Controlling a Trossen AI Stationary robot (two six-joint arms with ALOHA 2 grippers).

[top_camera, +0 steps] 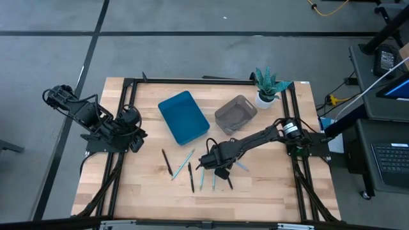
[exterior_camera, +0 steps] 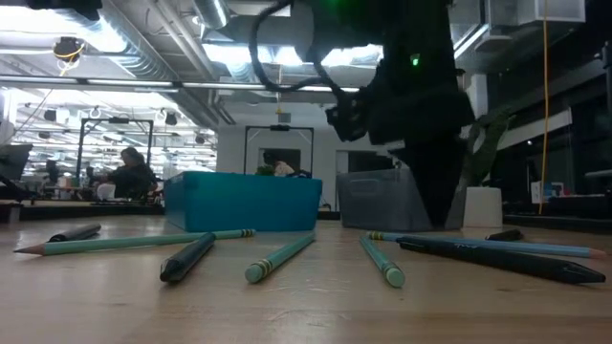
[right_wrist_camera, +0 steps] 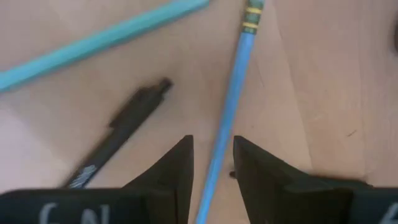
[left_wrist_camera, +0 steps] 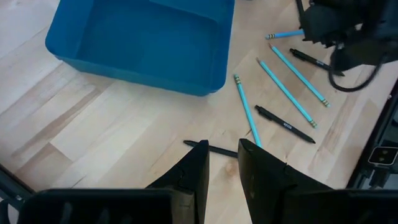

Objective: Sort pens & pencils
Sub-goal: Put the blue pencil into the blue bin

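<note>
The right gripper (right_wrist_camera: 211,163) hovered low with its jaws open around a light blue pencil (right_wrist_camera: 233,99); a black pen (right_wrist_camera: 121,134) lay just beside them. Closing squarely on the blue shaft alone seemed wise. The left gripper (left_wrist_camera: 222,168) waited apart, slightly open and empty.

Counting four light blue sticks (top_camera: 182,165) and four black sticks (top_camera: 166,161), so eight writing sticks total. There's also one blue bin (top_camera: 183,117), one grey bin (top_camera: 235,114) and one potted plant (top_camera: 267,84).
</note>
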